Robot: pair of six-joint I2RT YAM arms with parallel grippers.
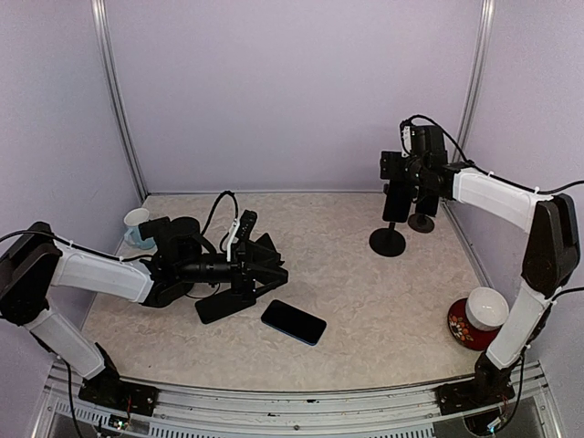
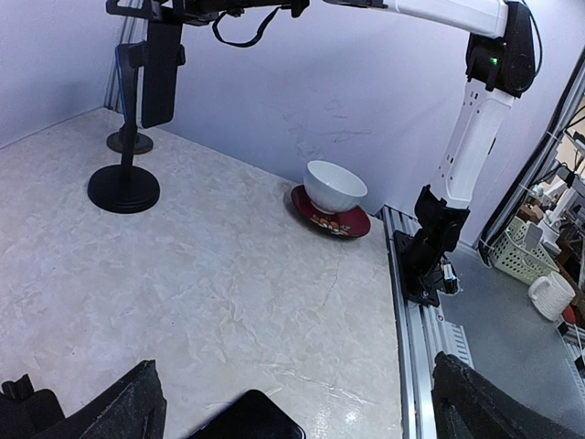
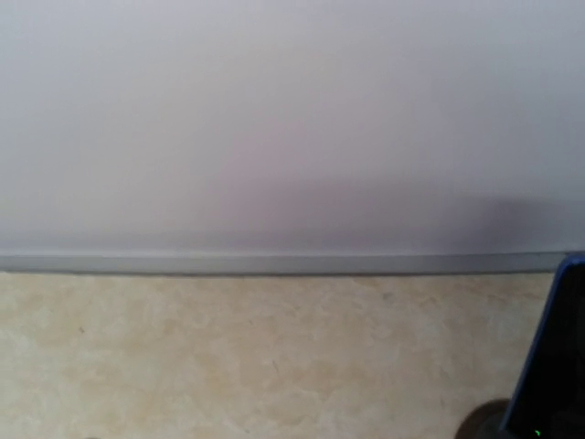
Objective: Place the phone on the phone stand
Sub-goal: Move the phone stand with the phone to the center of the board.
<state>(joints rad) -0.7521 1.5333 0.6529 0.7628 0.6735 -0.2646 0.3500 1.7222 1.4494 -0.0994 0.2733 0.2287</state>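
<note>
1. A cup (image 1: 137,226) is seen at the far left of the tabletop (image 1: 365,301), just behind the left arm.
2. The left claw (image 1: 266,281) is laid low over the tabletop, pointed right. Its jaws are spread fully wide and nothing is gripped. Its fingers (image 2: 128,407) are seen at both bottom corners of the left wrist view.
3. The phone (image 1: 294,321) is lying flat on the tabletop, screen dark, just right of the left claw. Its near end is seen between the spread fingers.
4. The phone stand (image 1: 388,241) is set at the back right, well apart from the phone. A black slab (image 1: 397,203) is seen upright at the top of its pole.
5. A second round base (image 1: 422,222) is seen just behind the stand.
6. The right claw (image 1: 398,182) is positioned right over the slab. How far it is open, and whether the slab is gripped, cannot be told.
7. A bowl (image 1: 485,307) is set on a red plate (image 1: 459,333) at the right edge, beside the right arm.
</note>
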